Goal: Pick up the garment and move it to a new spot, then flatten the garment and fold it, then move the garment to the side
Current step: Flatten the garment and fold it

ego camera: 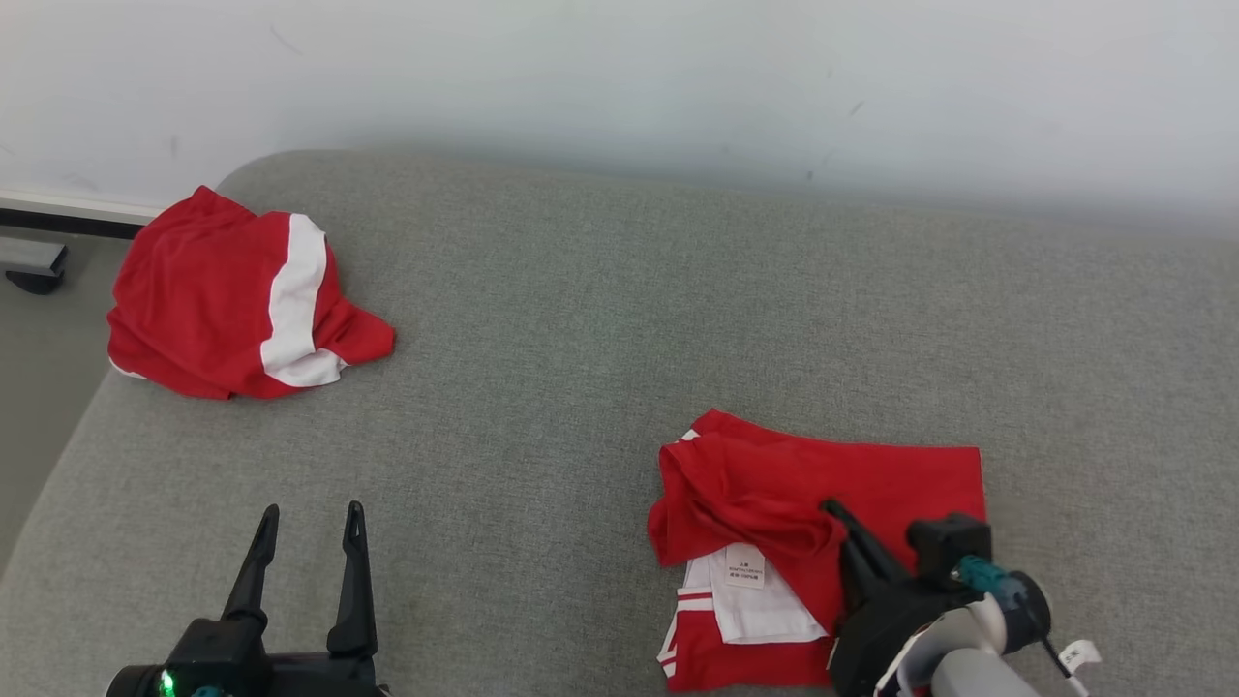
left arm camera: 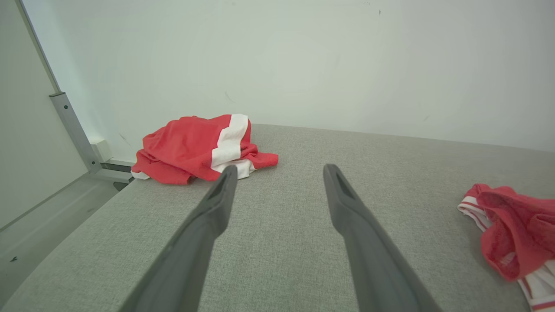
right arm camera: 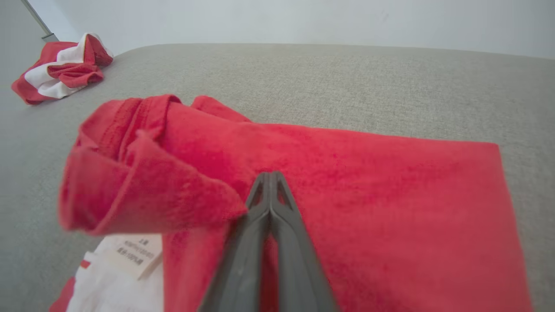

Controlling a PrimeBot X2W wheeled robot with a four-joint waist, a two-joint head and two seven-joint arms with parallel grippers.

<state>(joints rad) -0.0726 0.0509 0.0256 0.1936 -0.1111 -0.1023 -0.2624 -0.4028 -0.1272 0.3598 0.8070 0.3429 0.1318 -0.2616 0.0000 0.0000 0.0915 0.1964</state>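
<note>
The left gripper [ego camera: 312, 508] hangs with fingers spread over the near left edge of the grey cushion [ego camera: 581, 339]. The red garment [ego camera: 871, 474] lies rumpled toward the cushion's near right, where the right gripper [ego camera: 830, 507], fingers pressed together, touches a raised fold; any pinch cannot be told

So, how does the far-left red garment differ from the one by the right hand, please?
The far garment is bunched in a heap with a broad white band; the near garment lies mostly flat, one edge rolled over, label showing. The right hand is over the near one only. Both are red and white.
</note>
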